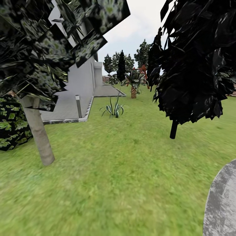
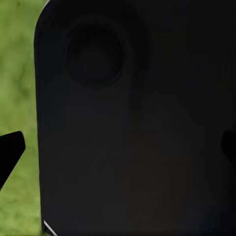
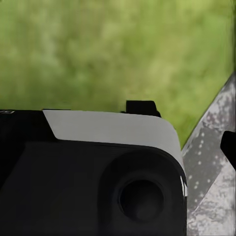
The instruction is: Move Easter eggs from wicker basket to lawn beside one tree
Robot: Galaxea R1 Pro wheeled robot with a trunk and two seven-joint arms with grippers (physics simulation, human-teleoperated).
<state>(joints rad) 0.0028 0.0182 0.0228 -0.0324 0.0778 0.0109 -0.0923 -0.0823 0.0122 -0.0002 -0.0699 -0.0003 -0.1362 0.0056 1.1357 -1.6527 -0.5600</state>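
Green mottled lawn (image 1: 108, 170) and a mottled grey-brown tree trunk (image 1: 222, 203) suggest transit; I cannot tell either pincer's state.

1. The lawn (image 1: 111, 170), short mottled green grass, covers the lower half of the frame and runs back toward the centre.
2. At the left a slim grey-brown trunk (image 1: 38, 132) leans slightly, its dark leafy crown (image 1: 46, 42) spreading across the upper left.
3. A dark-foliaged tree (image 1: 196, 62) fills the upper right, standing on a thin black stem (image 1: 173, 129).
4. A mottled grey stone edge cuts into the lower right corner.
5. A white house (image 1: 82, 78) with a paved path (image 1: 70, 106) sits left of centre.
6. A spiky plant (image 1: 113, 109) grows just right of the paving.
7. A small palm (image 1: 133, 82) and distant trees (image 1: 121, 64) stand at centre, under pale sky.
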